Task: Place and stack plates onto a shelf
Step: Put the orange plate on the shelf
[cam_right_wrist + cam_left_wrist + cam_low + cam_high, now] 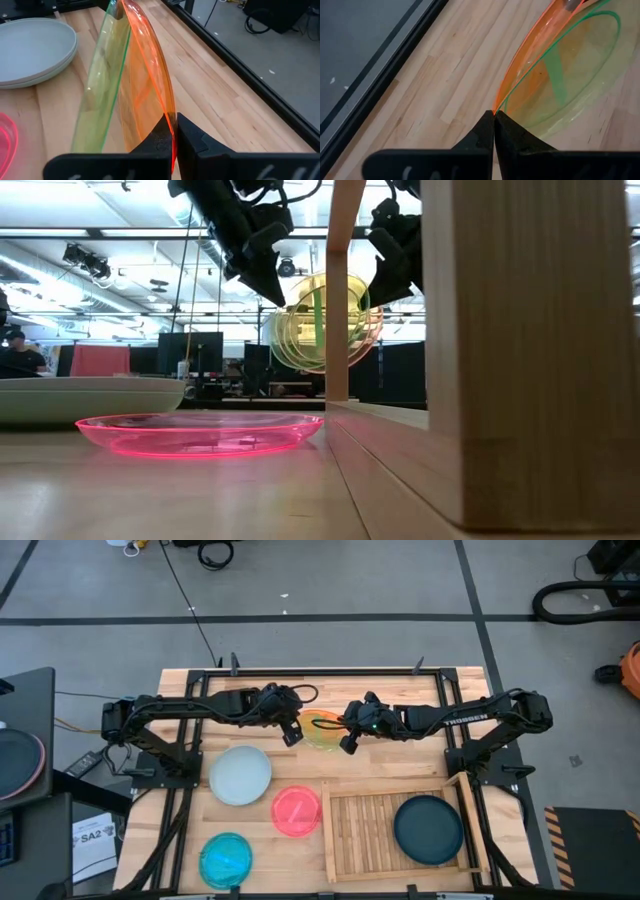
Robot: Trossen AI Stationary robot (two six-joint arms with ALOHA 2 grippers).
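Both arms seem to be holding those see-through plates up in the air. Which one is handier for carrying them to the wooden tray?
Probably the right gripper: it is shut on the translucent orange plate, and its arm stands beside the light wooden slatted shelf.

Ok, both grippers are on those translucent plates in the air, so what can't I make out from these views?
- Low view: the light wooden slatted shelf's near post hides the dark teal round plate.
- High view: the two lifted translucent plates, orange and yellow-green, blend together; their overlap is unclear.
- Left wrist view: orange plate cut off by the edge.

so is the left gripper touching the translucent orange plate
Touching. The left wrist view shows the left gripper shut on the rim of the translucent orange plate, held tilted above the table.
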